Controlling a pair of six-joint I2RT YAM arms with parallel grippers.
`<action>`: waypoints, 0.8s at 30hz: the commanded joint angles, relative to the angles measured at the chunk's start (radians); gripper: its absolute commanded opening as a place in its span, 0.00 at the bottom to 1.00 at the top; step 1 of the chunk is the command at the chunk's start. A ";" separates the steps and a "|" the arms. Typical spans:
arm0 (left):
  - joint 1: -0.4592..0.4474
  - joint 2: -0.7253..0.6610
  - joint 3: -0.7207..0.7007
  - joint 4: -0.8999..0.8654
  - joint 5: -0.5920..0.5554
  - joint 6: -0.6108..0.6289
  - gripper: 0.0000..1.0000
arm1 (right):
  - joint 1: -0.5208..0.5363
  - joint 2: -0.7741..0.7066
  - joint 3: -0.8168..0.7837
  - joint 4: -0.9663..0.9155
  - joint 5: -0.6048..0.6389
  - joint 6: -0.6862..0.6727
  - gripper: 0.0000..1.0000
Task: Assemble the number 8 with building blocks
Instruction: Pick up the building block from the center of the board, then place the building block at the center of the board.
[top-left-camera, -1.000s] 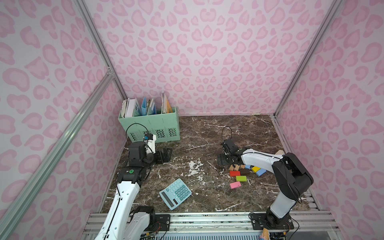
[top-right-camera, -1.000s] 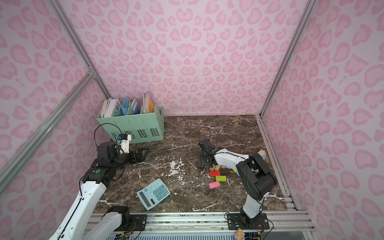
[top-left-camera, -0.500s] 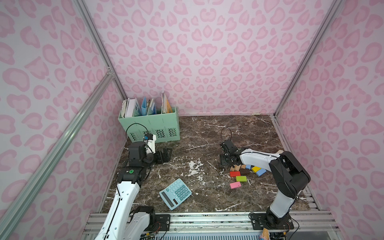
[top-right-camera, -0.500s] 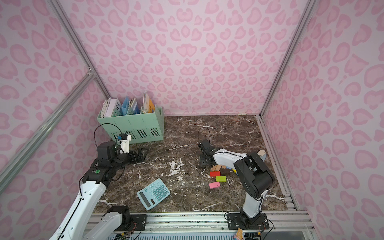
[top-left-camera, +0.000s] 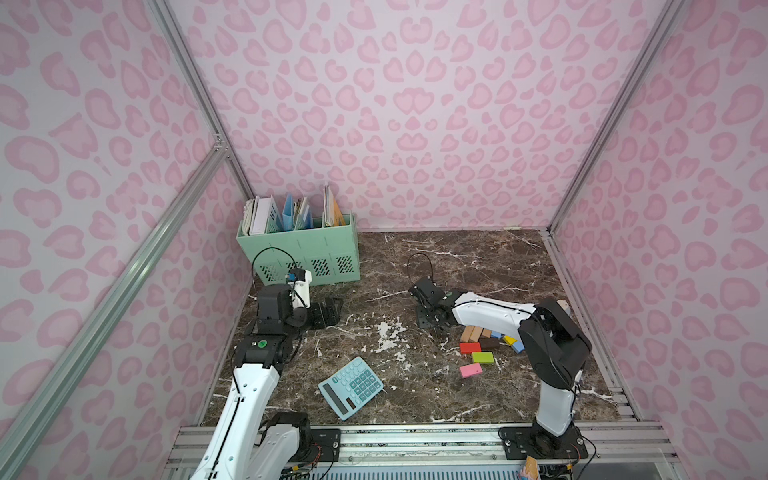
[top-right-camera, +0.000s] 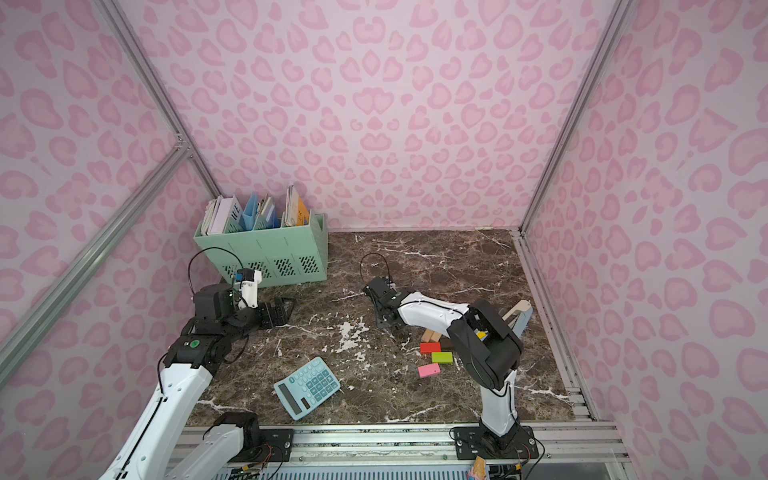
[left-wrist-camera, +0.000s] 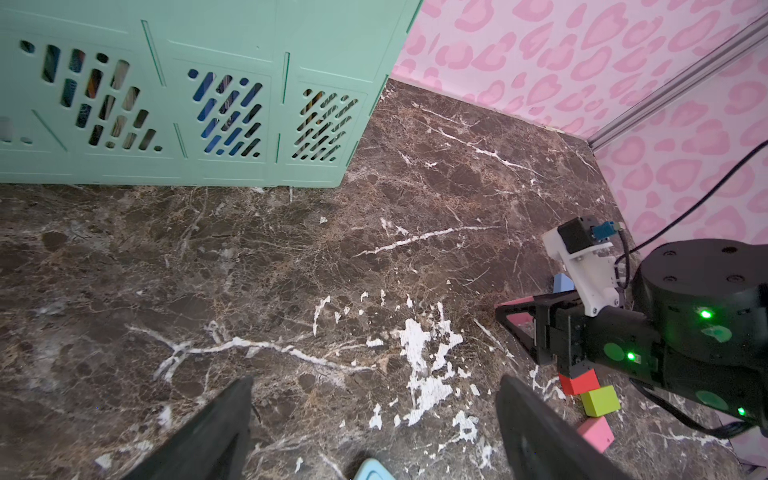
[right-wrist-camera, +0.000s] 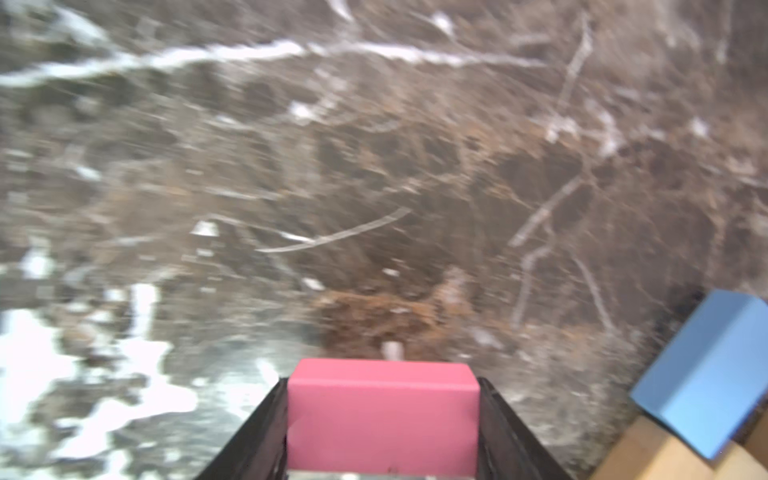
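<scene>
Over veined brown marble (top-left-camera: 457, 270), right jaws tight on a smooth, rectangular pink block (right-wrist-camera: 382, 415); left jaws wide, empty.

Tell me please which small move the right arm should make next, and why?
Probably lift a little, straight up. The right gripper is shut on a pink block, with a blue block and wooden ones close beside it, so rising first should clear them. The other blocks lie in a loose heap; no 8 is laid yet.
</scene>
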 joint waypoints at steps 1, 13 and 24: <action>0.001 -0.006 0.007 -0.007 -0.022 0.006 0.94 | 0.040 0.047 0.112 -0.102 0.029 0.037 0.50; 0.001 -0.036 0.003 -0.010 -0.069 0.009 0.94 | 0.126 0.248 0.420 -0.199 -0.023 0.105 0.57; 0.000 -0.049 -0.002 -0.001 -0.069 0.004 0.94 | 0.122 0.448 0.681 -0.373 -0.008 0.118 0.61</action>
